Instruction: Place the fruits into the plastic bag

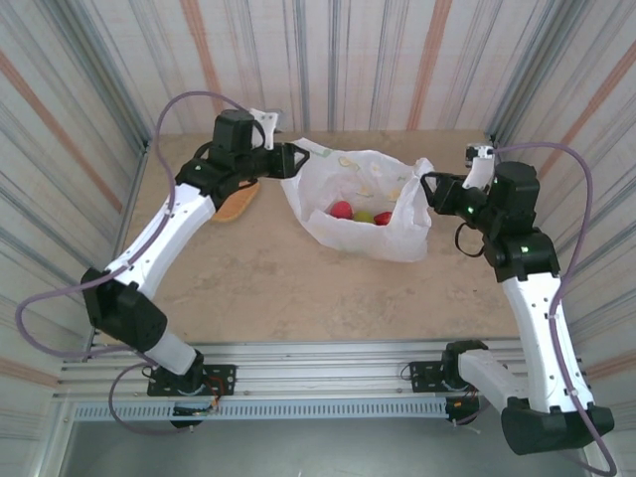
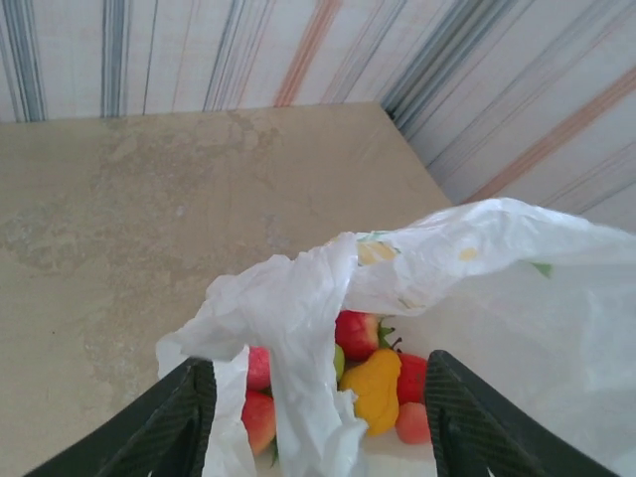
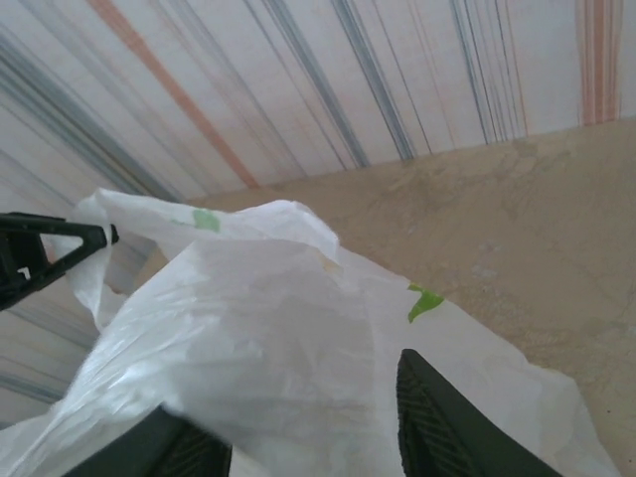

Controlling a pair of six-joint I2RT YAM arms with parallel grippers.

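Every fruit you can see already sits inside the thin, crinkly white plastic bag printed with yellow lemon slices and green leaves. The bag stands open towards the far side of the beige table, between the two arms. In the left wrist view, the small glossy toy fruits lie heaped at its bottom: a red strawberry, an orange-yellow piece, some pink-red ones and a sliver of green. Judging by that, the loading looks finished or very nearly so. What may remain is letting the bag settle and drawing the arms clear.

Your left gripper is at the bag's left rim. Its dark fingers stand well apart, with a twisted strip of plastic hanging loose between them, not pinched. Your right gripper is at the right rim. Its fingers are also spread, with plastic billowing in the gap and clamped by neither pad as far as you can tell.

An exact fruit count is hard, because folds of plastic cover part of the heap. The tan woven tray is half hidden under the left arm, so you cannot check whether anything is on it. The right wrist view gives you no look into the bag.
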